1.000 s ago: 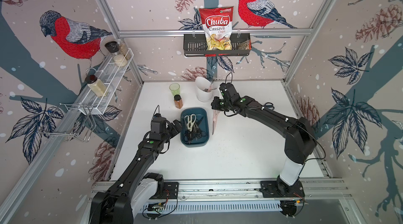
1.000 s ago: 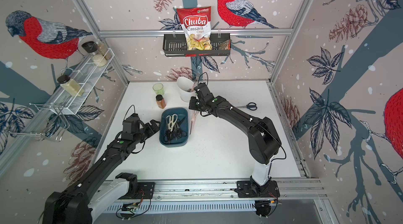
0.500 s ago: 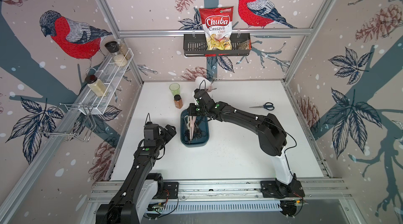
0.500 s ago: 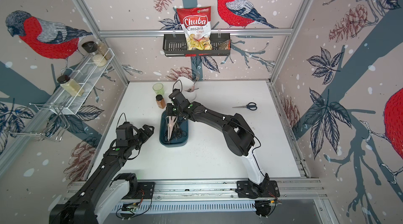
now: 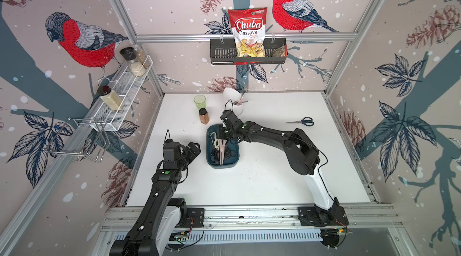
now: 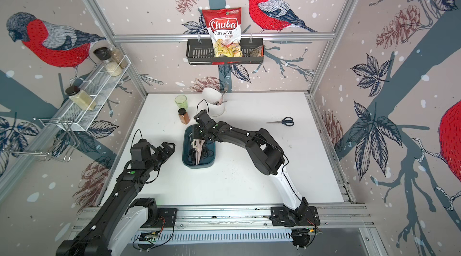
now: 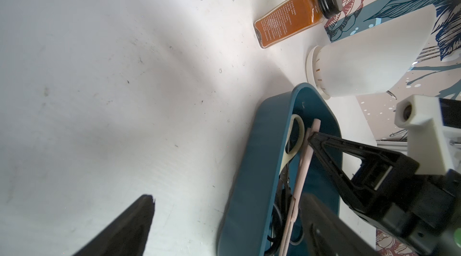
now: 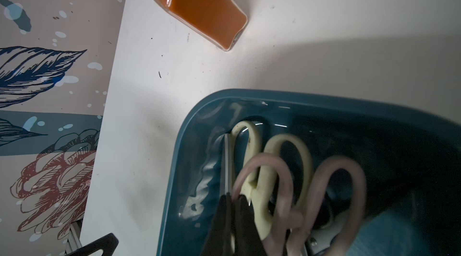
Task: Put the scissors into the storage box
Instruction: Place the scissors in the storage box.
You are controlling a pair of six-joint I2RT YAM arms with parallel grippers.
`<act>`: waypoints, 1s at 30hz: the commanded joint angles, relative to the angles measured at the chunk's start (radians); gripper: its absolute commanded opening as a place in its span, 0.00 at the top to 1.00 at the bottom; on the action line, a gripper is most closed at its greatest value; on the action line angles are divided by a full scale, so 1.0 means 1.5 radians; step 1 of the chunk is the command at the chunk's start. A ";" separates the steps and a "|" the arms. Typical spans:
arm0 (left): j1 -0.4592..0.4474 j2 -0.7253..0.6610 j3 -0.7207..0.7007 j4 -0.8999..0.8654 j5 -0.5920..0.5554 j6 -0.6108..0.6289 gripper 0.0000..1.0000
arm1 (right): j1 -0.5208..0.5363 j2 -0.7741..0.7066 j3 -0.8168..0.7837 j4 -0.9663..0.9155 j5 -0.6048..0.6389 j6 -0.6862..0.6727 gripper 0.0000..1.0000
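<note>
White table (image 5: 274,167): pinkish scissors (image 7: 303,175), one second ago hanging beside storage box (image 7: 252,167), now inside it on cream shears (image 8: 260,205); right claw (image 8: 234,205) pressed together beside their handles, hold unclear; left claw (image 5: 194,151) spread, beside box.

**Our arms: one pinched, one wide**

We stretch our right arm (image 5: 269,136) long and low from its base, wrist tipped downward, and the right gripper (image 5: 222,134) has its jaws pressed together. Our left arm (image 5: 162,187) rises forward from its base, with the left gripper (image 5: 188,148) held aloft, jaws spread wide.
</note>
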 commanded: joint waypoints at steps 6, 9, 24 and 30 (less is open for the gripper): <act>0.001 0.003 0.032 -0.018 0.046 0.032 0.05 | -0.002 -0.014 0.004 -0.002 0.011 -0.006 0.71; 0.001 0.017 0.051 -0.027 0.063 0.048 0.05 | -0.007 -0.035 0.004 -0.004 0.017 -0.014 0.67; -0.091 0.089 0.149 -0.025 0.074 0.050 0.04 | -0.148 -0.255 -0.201 -0.047 0.089 -0.105 0.60; -0.158 0.138 0.196 -0.022 0.044 0.052 0.04 | -0.279 -0.341 -0.359 -0.057 0.104 -0.135 0.60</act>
